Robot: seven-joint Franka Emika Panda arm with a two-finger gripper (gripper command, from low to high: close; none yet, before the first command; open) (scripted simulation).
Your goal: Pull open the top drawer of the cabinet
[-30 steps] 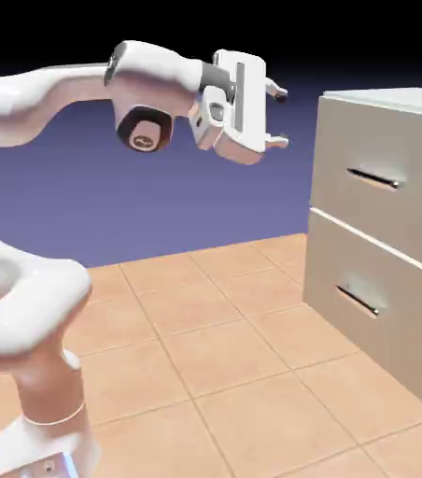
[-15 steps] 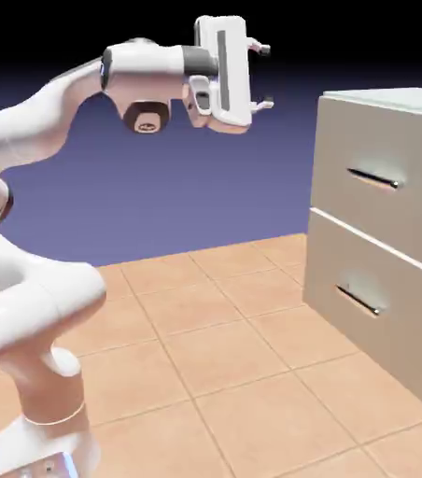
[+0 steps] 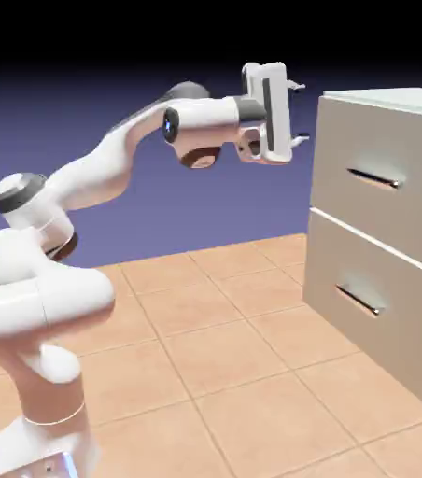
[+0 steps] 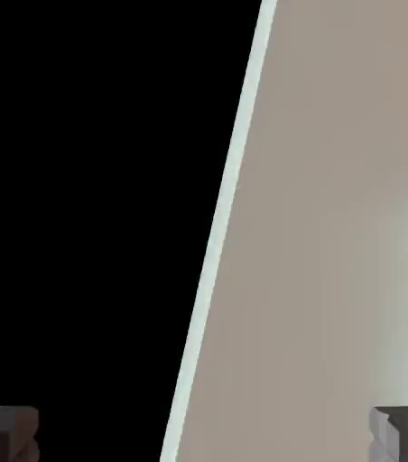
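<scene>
The beige cabinet stands at the exterior view's right with two stacked drawers. The top drawer is flush with the cabinet, its thin dark bar handle running across the front. My gripper hangs open just left of the cabinet's upper front corner, higher than the handle and apart from it, with its fingers pointing at the cabinet and nothing between them. In the hand view the cabinet's beige surface fills the right half behind a pale slanted edge, and both grey fingertips show wide apart at the bottom corners.
The lower drawer sits under the top one, with the same kind of handle. A tan tiled floor spreads in front of the cabinet. My white arm arches from the lower left toward the cabinet.
The arm has stretched out and carried the gripper to the right, close to the cabinet's upper front corner. The jaws stay open.
</scene>
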